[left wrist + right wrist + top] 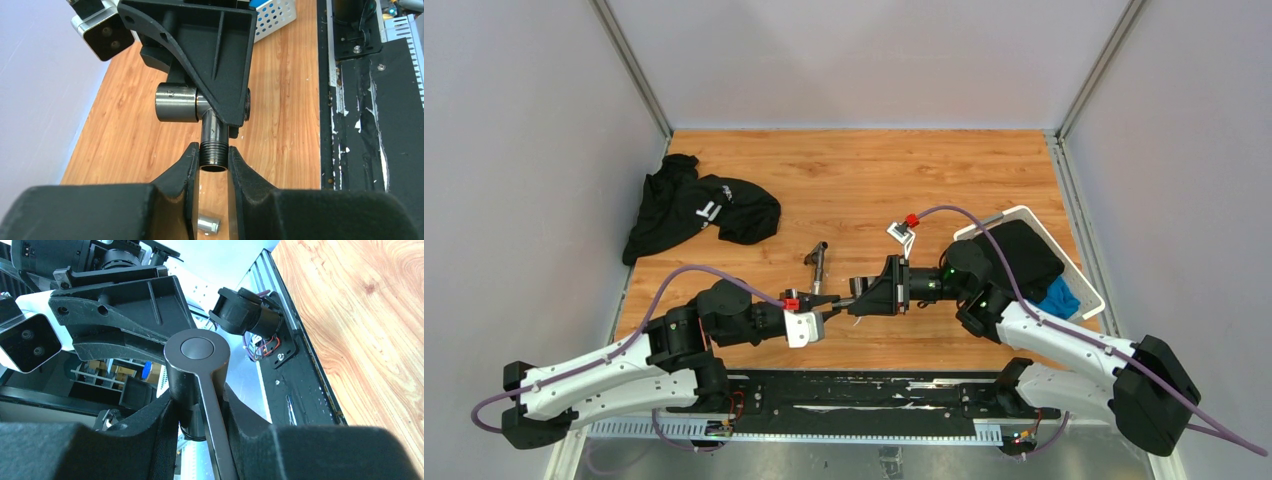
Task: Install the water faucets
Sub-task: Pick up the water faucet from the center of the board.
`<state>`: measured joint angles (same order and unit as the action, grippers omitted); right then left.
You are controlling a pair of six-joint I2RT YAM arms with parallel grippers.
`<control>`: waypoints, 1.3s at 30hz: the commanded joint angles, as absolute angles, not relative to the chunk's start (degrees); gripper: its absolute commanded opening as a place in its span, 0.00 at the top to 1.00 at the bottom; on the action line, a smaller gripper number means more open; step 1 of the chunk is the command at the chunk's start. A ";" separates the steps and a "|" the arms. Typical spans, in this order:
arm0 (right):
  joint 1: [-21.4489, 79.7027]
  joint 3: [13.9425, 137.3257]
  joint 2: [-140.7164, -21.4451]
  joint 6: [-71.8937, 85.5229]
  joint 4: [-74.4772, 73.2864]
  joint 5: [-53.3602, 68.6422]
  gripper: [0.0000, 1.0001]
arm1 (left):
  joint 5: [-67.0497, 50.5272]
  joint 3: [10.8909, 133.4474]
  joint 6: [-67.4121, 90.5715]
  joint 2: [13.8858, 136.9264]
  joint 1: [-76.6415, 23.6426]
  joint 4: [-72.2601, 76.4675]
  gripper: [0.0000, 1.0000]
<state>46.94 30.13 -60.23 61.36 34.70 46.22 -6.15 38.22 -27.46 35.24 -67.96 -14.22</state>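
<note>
Above the wooden surface (874, 180), the left tool (213, 159) pinched a faucet's threaded stub (214, 142) while the right tool (199, 397) clamped the lever-handled valve body (197, 352), apparently mid-handover; next would call for the left tool to let go.

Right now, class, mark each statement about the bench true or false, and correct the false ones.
1. The left hand is shut on the faucet's threaded stub. True.
2. The right hand is open and empty. False: it clasps the same faucet, beside its lever.
3. The basket stands on the table's left side. False: it is on the right.
4. A loose pipe lies on the table, apart from both hands. True.
</note>
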 commanded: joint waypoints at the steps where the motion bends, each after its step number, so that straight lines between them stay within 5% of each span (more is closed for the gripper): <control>1: 48.21 30.85 -60.08 61.72 39.38 48.17 1.00 | -8.26 37.81 -27.19 36.62 -68.29 -9.62 1.00; 7: 48.25 28.49 -54.96 59.56 38.83 41.88 1.00 | -2.73 36.59 -23.99 35.93 -68.29 -7.38 1.00; 8: 48.25 28.49 -52.85 57.79 35.98 39.62 1.00 | -0.67 36.35 -22.13 35.68 -68.29 -6.61 0.89; 10: 48.25 29.06 -50.15 54.18 28.60 35.78 1.00 | 2.64 36.43 -18.93 35.28 -68.29 -5.47 0.30; 12: 48.13 30.14 -47.34 49.91 20.37 29.66 1.00 | 3.30 36.52 -17.71 34.75 -68.29 -5.35 0.02; 21: 46.49 35.82 -40.54 40.25 -4.56 9.14 1.00 | 25.37 44.90 6.19 40.53 -68.20 -20.76 0.00; 27: 45.28 42.68 -36.71 30.88 -24.00 -9.29 1.00 | 48.71 51.54 38.09 55.07 -67.79 -38.07 0.00; 34: 44.34 45.61 -36.17 27.86 -27.60 -10.13 1.00 | 47.26 54.64 41.79 72.66 -65.07 -34.85 0.00; 39: 44.32 45.65 -36.21 27.30 -27.60 -8.54 1.00 | 50.37 61.61 50.38 87.53 -63.42 -45.70 0.03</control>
